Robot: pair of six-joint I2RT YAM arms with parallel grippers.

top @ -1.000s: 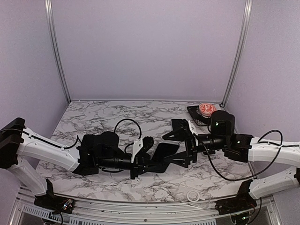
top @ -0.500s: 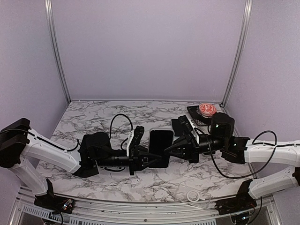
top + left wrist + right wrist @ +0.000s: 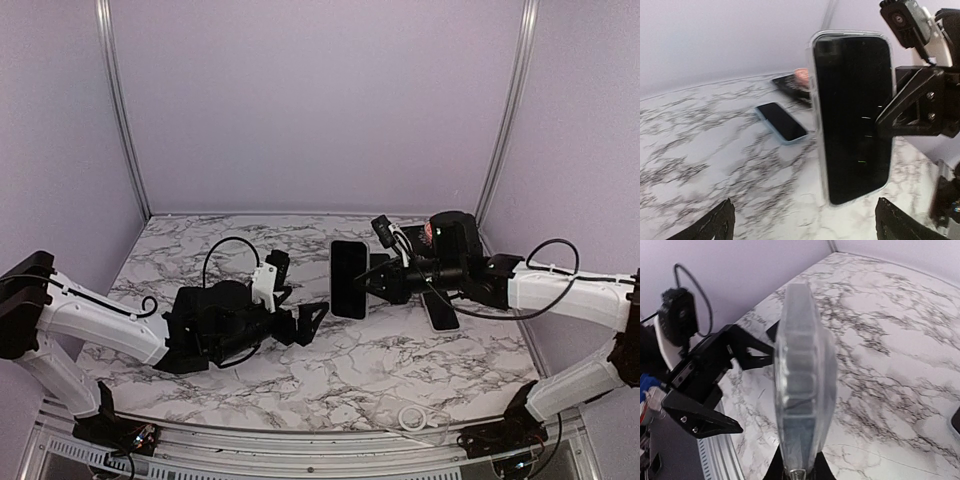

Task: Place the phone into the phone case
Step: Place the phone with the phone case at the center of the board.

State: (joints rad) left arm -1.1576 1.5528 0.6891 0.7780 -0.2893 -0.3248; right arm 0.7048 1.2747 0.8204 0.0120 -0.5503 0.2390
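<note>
Now the right jaws are clamping the clear-cased phone (image 3: 349, 278) upright, while the left jaws are gaping near it.

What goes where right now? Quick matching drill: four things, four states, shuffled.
Things:
1. clear-cased phone
2. blue-cased phone
3. left gripper
4. tape roll

States:
A. lying flat on the table, to the right
B. open, holding nothing
C. held upright by the right gripper
D. at the table's near edge, by the right arm's base

Pairs: 1-C, 2-A, 3-B, 4-D
</note>
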